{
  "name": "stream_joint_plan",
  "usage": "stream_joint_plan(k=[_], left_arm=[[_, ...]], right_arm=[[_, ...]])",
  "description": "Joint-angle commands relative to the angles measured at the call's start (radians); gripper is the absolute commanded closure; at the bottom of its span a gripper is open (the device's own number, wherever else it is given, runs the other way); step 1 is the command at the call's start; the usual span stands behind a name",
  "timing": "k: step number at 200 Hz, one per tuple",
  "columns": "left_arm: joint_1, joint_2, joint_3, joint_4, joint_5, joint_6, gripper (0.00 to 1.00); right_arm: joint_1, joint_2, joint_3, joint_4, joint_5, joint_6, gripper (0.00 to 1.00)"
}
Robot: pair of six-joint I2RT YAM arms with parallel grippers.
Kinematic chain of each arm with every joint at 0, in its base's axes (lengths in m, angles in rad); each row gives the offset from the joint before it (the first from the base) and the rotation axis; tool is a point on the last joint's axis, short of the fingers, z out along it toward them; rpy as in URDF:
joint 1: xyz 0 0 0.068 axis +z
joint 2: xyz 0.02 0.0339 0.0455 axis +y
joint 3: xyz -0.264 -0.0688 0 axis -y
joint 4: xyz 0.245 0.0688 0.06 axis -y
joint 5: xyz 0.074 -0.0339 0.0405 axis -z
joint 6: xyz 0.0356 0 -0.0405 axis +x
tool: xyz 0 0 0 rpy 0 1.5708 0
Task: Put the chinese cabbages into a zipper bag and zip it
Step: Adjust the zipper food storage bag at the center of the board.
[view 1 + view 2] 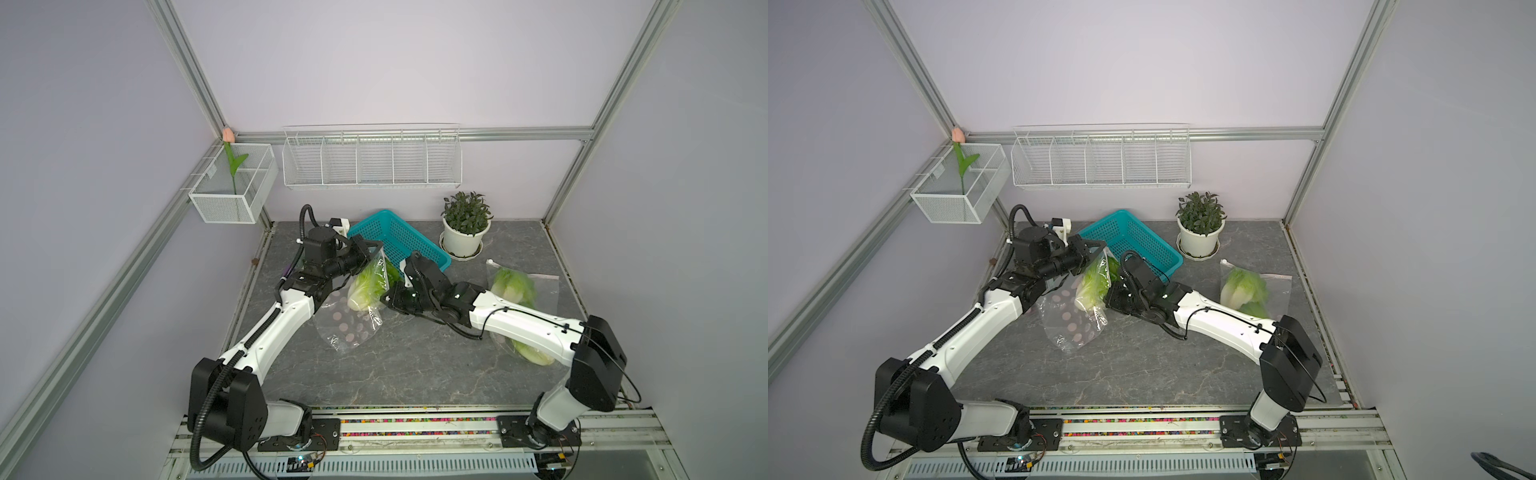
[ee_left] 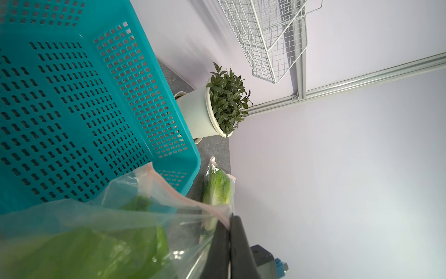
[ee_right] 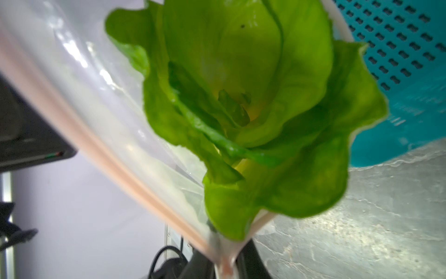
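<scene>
Honestly, left claw point(image 2: 229, 224) and right claw point(image 3: 225, 265) pinch the clear pink-zipped bag point(image 1: 353, 328); crinkly green cabbage point(image 3: 253, 108) leaves poking out could jam zipping

table point(image 1: 415, 374): grey marbled top | basket point(image 1: 401, 239): at back | potted plant point(image 1: 462, 232): just right of basket | cabbage bag point(image 1: 540, 286): farther right, flat | dotted bag point(image 1: 349, 330): before basket, lower end resting

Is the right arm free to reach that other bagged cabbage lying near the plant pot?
Probably not yet. The right tool is pinched on the open bag's zip edge, while the left tool holds the opposite end. The other bag lies close by, partly beneath that same arm; after letting go, likely yes.
</scene>
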Motion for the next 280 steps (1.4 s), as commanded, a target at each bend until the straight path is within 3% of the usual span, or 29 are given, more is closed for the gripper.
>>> stream_joint_plan(k=[1, 17, 33, 64, 92, 101, 122, 139, 167, 208, 240, 280], left_arm=[[0.006, -0.074, -0.009, -0.075, -0.050, 0.031, 1.00], [0.005, -0.128, -0.036, -0.116, -0.083, 0.018, 1.00], [-0.009, -0.183, -0.099, -0.086, -0.122, -0.038, 1.00], [-0.078, -0.193, -0.155, -0.054, -0.201, -0.096, 1.00], [-0.071, -0.133, -0.182, 0.013, -0.188, -0.138, 1.00], [-0.066, -0.120, -0.179, 0.024, -0.187, -0.146, 1.00], [-0.053, -0.107, -0.164, 0.025, -0.185, -0.149, 1.00], [-0.049, -0.107, -0.153, 0.016, -0.182, -0.143, 1.00], [-0.042, -0.106, -0.149, 0.007, -0.172, -0.140, 1.00], [-0.034, -0.117, -0.115, -0.046, -0.178, -0.100, 1.00], [-0.033, -0.117, -0.107, -0.053, -0.171, -0.094, 1.00], [-0.027, -0.123, -0.105, -0.063, -0.174, -0.087, 1.00]], right_arm=[[-0.055, -0.025, 0.156, -0.211, -0.149, -0.271, 0.86], [-0.078, -0.007, 0.302, -0.440, -0.124, -0.482, 0.86], [-0.122, -0.011, 0.338, -0.495, -0.144, -0.580, 0.86], [-0.202, 0.013, 0.364, -0.478, -0.185, -0.649, 0.82], [-0.227, 0.007, 0.266, -0.304, -0.220, -0.620, 0.77], [-0.228, -0.009, 0.218, -0.228, -0.250, -0.601, 0.71], [-0.231, -0.082, 0.079, -0.062, -0.259, -0.546, 0.45], [-0.234, -0.159, -0.065, 0.097, -0.243, -0.504, 0.38], [-0.234, -0.226, -0.186, 0.231, -0.189, -0.525, 0.40], [-0.238, -0.221, -0.190, 0.320, -0.197, -0.555, 0.48], [-0.247, -0.201, -0.180, 0.333, -0.200, -0.537, 0.63], [-0.261, -0.216, -0.190, 0.348, -0.200, -0.526, 0.72]])
